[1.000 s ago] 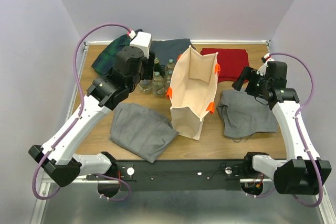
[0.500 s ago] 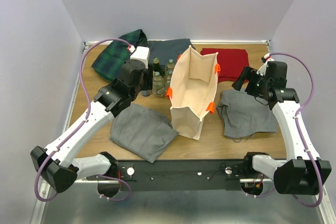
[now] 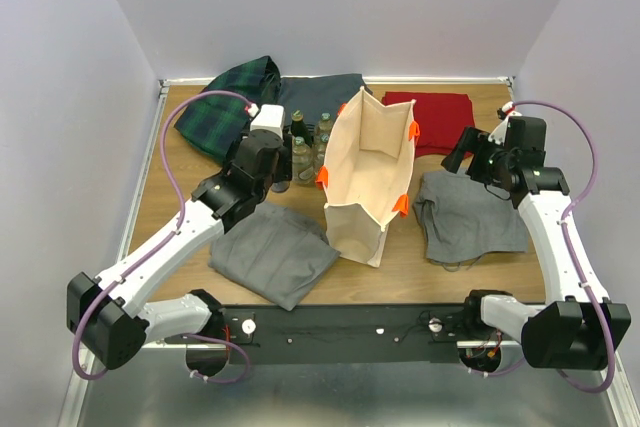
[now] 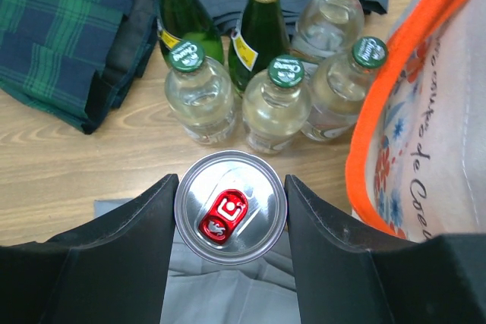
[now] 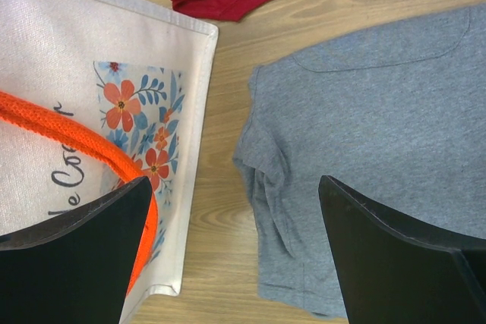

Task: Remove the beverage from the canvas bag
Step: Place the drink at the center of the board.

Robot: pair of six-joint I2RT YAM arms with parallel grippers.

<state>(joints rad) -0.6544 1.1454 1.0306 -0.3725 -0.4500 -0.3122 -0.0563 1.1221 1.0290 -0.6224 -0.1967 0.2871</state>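
The canvas bag (image 3: 355, 227) stands open at centre frame in the top view. Left of it, our left gripper (image 4: 231, 218) clamps the silver beverage can (image 4: 230, 207) just below the bottles (image 4: 275, 104), likely to stand it with them; our right gripper (image 5: 234, 210) gapes empty.

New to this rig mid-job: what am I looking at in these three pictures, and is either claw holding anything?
Two white robot arms are bolted at the near edge of a wooden table. The top picture looks down from above and behind them; the other two come from cameras on each wrist. The left gripper is closed on a silver drink can with a red tab, near six bottles. The right gripper is open and empty, above the wood between the cream canvas bag with orange handles and a grey shirt. Other folded cloths lie around.
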